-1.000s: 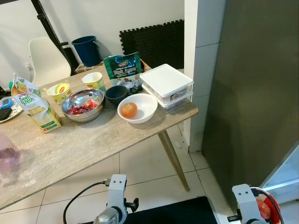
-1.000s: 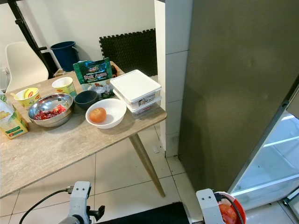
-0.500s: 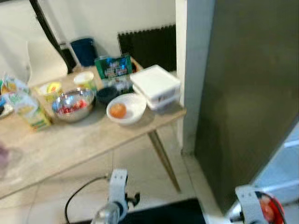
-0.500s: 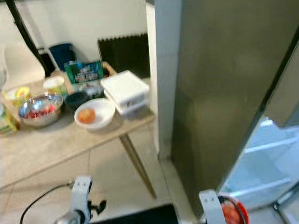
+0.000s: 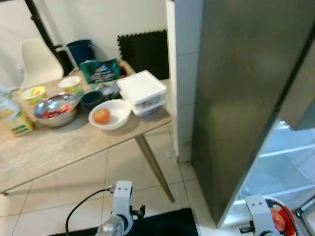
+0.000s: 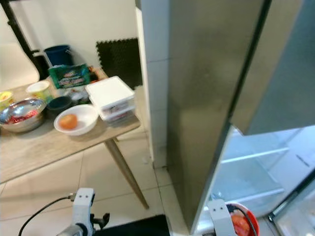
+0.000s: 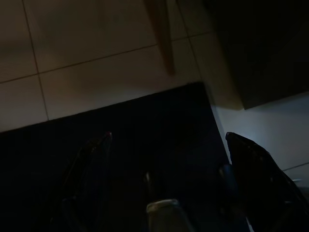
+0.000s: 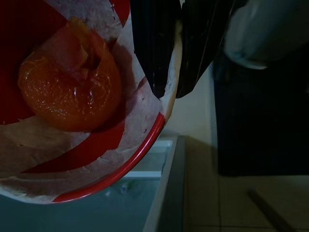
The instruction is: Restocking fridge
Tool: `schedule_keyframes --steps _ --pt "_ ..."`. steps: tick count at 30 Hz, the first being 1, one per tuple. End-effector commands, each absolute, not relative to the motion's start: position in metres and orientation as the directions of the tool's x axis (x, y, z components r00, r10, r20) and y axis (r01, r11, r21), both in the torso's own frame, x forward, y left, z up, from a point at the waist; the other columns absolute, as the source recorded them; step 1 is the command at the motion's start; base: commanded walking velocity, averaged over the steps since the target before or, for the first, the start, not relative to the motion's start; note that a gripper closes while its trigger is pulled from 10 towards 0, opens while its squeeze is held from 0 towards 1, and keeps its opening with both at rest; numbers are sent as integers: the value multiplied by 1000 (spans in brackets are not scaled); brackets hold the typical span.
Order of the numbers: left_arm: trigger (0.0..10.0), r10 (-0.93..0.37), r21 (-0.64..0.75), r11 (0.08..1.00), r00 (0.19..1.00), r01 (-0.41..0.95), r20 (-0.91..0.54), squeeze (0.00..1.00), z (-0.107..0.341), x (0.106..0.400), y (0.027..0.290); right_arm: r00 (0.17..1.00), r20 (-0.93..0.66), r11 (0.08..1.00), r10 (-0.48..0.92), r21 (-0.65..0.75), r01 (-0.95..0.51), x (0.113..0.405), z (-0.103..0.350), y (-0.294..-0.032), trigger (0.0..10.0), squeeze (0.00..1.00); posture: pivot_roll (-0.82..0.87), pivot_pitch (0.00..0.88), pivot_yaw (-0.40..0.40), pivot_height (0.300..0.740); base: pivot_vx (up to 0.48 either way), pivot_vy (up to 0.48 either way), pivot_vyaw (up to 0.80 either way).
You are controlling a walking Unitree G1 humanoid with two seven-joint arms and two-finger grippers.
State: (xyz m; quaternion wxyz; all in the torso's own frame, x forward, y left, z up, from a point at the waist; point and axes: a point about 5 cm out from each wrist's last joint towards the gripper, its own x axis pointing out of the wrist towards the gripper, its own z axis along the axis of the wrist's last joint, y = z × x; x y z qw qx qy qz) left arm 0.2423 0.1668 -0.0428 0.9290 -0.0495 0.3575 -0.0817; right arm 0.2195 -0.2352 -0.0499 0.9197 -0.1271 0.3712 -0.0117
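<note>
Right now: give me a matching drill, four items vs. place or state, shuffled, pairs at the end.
1. red bowl
2. white bowl
3. steel bowl
4. white lidded boxes

a. holds red pieces
b. stacked at the table corner
c. pinched at its rim by the right gripper
d. holds one orange fruit on the table

Pairs: 1-c, 2-d, 3-a, 4-b

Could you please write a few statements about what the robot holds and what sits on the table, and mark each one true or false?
1. The right gripper is shut on the rim of a red bowl. True.
2. The red bowl is empty. False: an orange piece of food lies in it on white paper.
3. The left gripper holds a carton. False: its jaws are open and hold nothing, above a dark mat.
4. On the table, a white bowl holds one orange-coloured fruit. True.
5. The fridge is closed. False: lit shelves show.
</note>
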Motion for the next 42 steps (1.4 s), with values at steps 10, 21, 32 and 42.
schedule_keyframes --steps 10,21,32,42 --pt "10000 -181 -144 983 723 114 -667 0 -45 239 170 737 -665 968 -119 -242 -62 221 -48 -237 10000 0 -86 89 93 740 0 -319 0" --pt "10000 -183 -147 983 722 113 -667 0 -44 239 169 741 -661 968 -115 -241 -65 223 -46 -237 10000 0 -88 91 90 740 0 -319 0" --pt "10000 -172 -153 984 728 92 -664 0 -44 239 170 748 -656 968 -105 -240 -74 226 -45 -235 10000 0 -89 92 88 740 0 -174 0" --pt "10000 -174 -156 983 730 93 -660 0 -43 240 171 752 -652 968 -98 -238 -80 228 -44 -233 10000 0 -89 95 90 740 0 0 0"
